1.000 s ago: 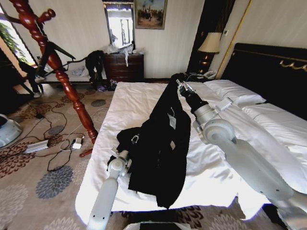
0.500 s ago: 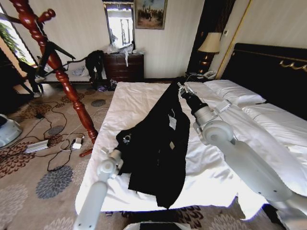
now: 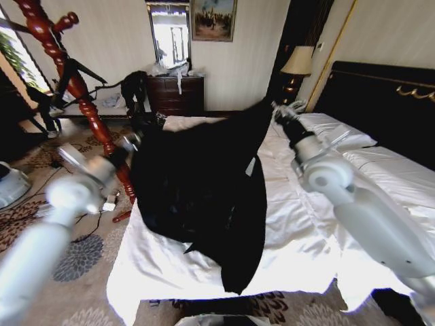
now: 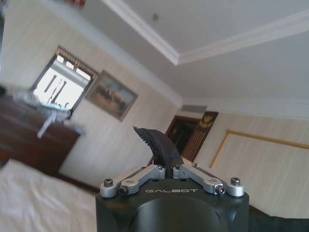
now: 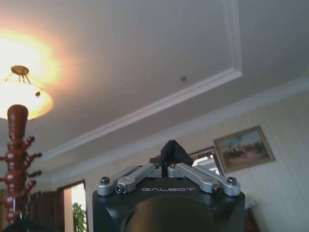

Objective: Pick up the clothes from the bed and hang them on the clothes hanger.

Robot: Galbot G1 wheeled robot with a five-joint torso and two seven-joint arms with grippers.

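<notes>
The black coat hangs spread in the air between my two grippers, its lower hem still trailing on the white bed. My left gripper is shut on the coat's left edge, close to the reddish-brown clothes hanger. At the coat's upper right corner, my right gripper is shut on the fabric above the bed. The left wrist view has the left gripper closed and pointing up at the ceiling. The right gripper is closed too, with the clothes hanger's top beside it.
A dark dresser stands at the far wall and a lamp beside the black headboard. Cables and a power strip lie on the carpet left of the bed. A white appliance sits at the left edge.
Both arms have risen. The left one swung up and to the left towards the clothes hanger, lifting the coat off the bed and spreading it wide; the right gripper moved up and right.
</notes>
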